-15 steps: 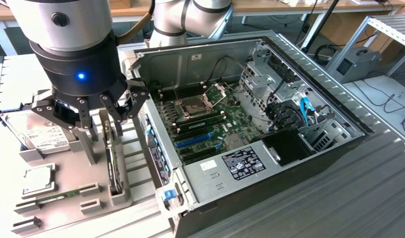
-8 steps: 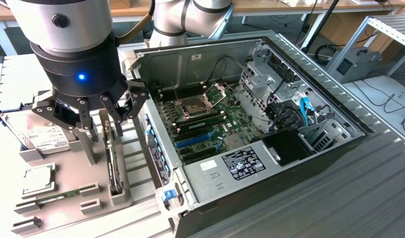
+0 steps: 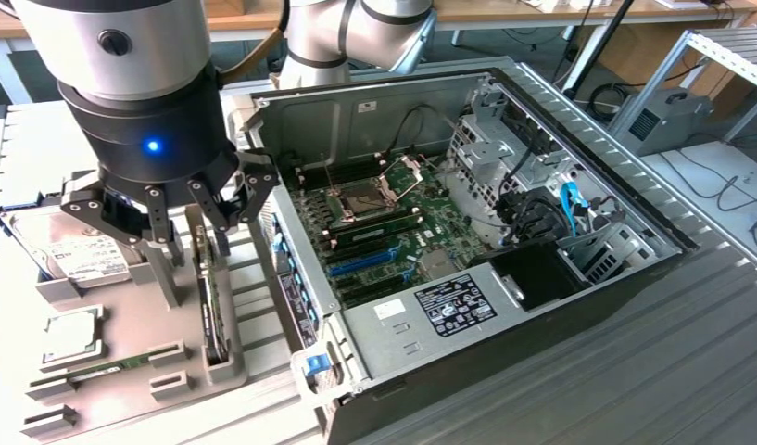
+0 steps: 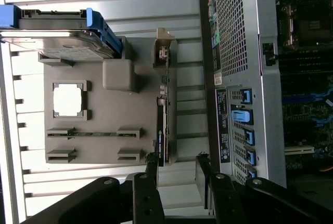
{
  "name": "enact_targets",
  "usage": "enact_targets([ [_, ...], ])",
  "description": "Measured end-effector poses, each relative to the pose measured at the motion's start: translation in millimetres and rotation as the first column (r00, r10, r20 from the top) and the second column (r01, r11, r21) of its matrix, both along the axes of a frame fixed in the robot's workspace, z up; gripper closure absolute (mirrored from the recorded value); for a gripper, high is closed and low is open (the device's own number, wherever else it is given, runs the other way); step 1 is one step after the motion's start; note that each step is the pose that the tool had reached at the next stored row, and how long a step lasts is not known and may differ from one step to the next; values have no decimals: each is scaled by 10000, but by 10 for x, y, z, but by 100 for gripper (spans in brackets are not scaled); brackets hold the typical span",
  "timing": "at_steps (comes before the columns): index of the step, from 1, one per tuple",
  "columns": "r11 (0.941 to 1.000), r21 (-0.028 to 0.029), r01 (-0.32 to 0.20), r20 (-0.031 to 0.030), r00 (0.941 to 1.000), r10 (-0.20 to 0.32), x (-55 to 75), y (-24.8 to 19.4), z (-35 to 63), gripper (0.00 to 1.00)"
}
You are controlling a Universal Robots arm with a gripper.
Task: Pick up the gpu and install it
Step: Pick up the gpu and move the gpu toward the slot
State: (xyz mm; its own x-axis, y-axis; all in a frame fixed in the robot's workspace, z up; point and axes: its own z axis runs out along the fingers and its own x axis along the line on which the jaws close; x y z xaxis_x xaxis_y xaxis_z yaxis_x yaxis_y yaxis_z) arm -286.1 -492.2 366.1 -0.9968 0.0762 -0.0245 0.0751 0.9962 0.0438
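The gpu [image 3: 212,301] is a thin black card standing on its edge in a slot of the grey parts holder [image 3: 131,324], left of the open computer case [image 3: 477,232] in the exterior view. From the wrist view the gpu [image 4: 161,130] is a narrow dark strip with its silver bracket [image 4: 163,52] at the far end. My gripper [image 3: 186,243] hangs open just above the card's near end, holding nothing. Between its fingertips, my gripper [image 4: 176,168] has a moderate gap, and one finger [image 4: 151,162] sits almost over the card's end.
On the holder lie a silver hard drive [image 3: 82,250] in a blue carrier, a square processor [image 3: 69,334] and a green memory stick [image 3: 107,363]. The case shows its motherboard [image 3: 378,222] with blue expansion slots [image 3: 359,264]. Its perforated rear panel [image 4: 239,52] runs close beside the card.
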Motion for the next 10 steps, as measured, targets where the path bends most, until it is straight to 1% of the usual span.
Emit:
enact_targets([
  [4, 10000, 0, 0, 0, 10000, 0, 0, 0, -7, 58],
  [5, 10000, -19, 0, 0, 10000, 0, 0, 0, -31, 58],
  [6, 10000, -19, 0, -1, 10000, 0, 0, -1, -53, 58],
  [10, 10000, -19, 0, 0, 10000, 0, 0, -1, -62, 58],
])
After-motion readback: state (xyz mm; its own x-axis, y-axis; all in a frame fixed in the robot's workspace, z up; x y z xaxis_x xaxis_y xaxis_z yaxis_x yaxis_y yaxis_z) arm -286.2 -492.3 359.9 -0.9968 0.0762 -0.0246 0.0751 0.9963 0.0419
